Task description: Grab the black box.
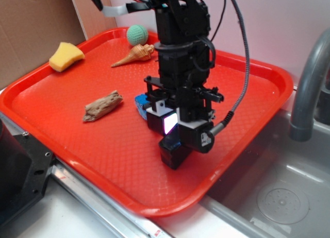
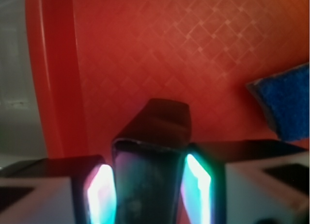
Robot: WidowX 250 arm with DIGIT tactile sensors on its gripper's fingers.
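The black box (image 1: 173, 151) is a small glossy block on the red tray (image 1: 77, 140), near its front right side. My gripper (image 1: 172, 137) stands over it, pointing down, with its lit pads pressed on both sides of the box. In the wrist view the black box (image 2: 151, 156) fills the gap between the two glowing fingers (image 2: 100, 195), and my gripper (image 2: 150, 190) is shut on it. I cannot tell whether the box rests on the tray or is just above it. The blue sponge (image 1: 140, 103) lies right behind the gripper and shows at the right in the wrist view (image 2: 286, 105).
On the tray are a piece of wood (image 1: 103, 105), a yellow sponge (image 1: 65, 56), a shell (image 1: 135, 55) and a green ball (image 1: 137, 35). The tray's rim (image 2: 53, 88) is close on one side. A sink (image 1: 281, 197) and a grey faucet (image 1: 309, 78) are to the right.
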